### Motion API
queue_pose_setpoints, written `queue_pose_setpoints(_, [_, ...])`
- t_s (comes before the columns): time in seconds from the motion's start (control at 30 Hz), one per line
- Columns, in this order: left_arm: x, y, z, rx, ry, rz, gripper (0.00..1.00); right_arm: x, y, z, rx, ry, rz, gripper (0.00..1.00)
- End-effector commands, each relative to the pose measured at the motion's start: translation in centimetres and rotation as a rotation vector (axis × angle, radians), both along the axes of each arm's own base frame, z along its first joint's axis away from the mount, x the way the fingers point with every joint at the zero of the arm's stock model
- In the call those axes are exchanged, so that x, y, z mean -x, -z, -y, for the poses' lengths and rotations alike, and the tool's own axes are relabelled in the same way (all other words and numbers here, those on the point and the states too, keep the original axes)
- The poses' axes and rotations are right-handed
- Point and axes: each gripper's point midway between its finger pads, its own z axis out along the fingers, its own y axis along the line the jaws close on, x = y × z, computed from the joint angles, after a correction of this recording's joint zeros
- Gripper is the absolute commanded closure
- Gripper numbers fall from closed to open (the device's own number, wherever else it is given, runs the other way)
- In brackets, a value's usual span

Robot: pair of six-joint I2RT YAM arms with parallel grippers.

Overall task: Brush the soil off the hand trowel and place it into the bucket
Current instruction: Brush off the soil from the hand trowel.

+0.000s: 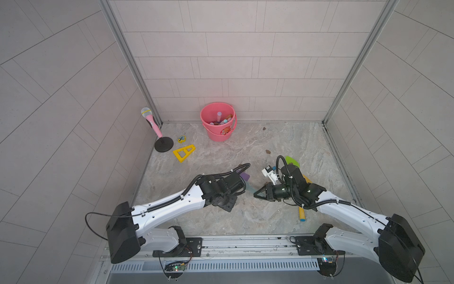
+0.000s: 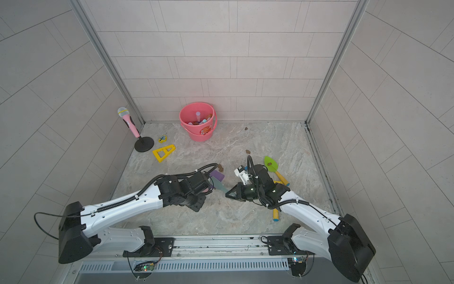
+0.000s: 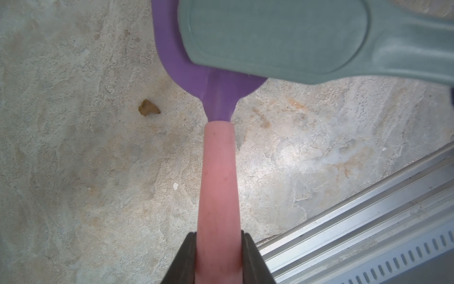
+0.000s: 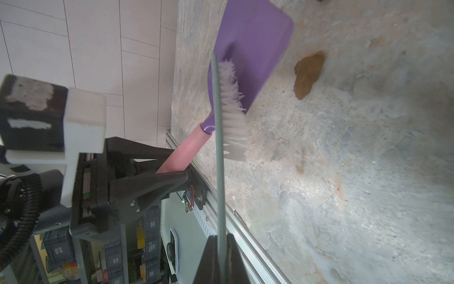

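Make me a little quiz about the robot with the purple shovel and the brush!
1. True or false: the left fingers are shut on the purple trowel.
2. What do the right fingers hold? A) the brush B) a spoon C) nothing
3. Fill in: the brush's bristles are ____.

Key: 1 true. 2 A. 3 white.

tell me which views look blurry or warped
In both top views the wide lens slightly bends the wall lines, and the bucket tints the wall pink; left wrist, the brush up close is soft, floor sharp; right wrist, bristles sharp, near handle blurred.
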Motion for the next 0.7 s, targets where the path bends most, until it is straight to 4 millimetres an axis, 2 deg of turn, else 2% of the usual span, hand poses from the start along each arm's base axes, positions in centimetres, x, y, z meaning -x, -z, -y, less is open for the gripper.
queue_pose_setpoints(0.0, [-0.3, -1.6, -0.3, 0.045, -0.012, 0.047, 1.0, -1.4, 1.0, 2.1, 0.027, 0.1, -0.034, 1.0])
queue_pose_setpoints(0.2, [0.5, -3.3, -0.6, 0.088, -0.029, 0.025, 1.0, -4.1, 0.2, 8.2, 0.022, 0.282, 0.01, 1.0])
queue_pose_setpoints(0.27, [0.8, -4.6, -0.5, 0.137, -0.044, 0.009, 1.0, -4.3, 0.0, 10.0, 0.139, 0.312, 0.112, 1.0])
queue_pose_setpoints(0.4, [1.4, -7.9, -0.6, 0.226, -0.083, -0.016, 1.0, -4.4, -0.8, 11.6, 0.384, 0.27, 0.416, 1.0])
queue_pose_setpoints(0.47, [1.9, -9.4, -1.1, 0.245, -0.107, -0.05, 1.0, -4.1, -1.1, 11.3, 0.483, 0.217, 0.546, 1.0])
queue_pose_setpoints(0.53, [2.3, -10.3, -1.6, 0.242, -0.14, -0.095, 1.0, -3.5, -1.4, 10.3, 0.557, 0.133, 0.676, 1.0])
queue_pose_setpoints(0.67, [3.4, -11.3, -2.9, 0.189, -0.193, -0.171, 1.0, -1.9, -2.0, 6.6, 0.675, -0.094, 0.968, 1.0])
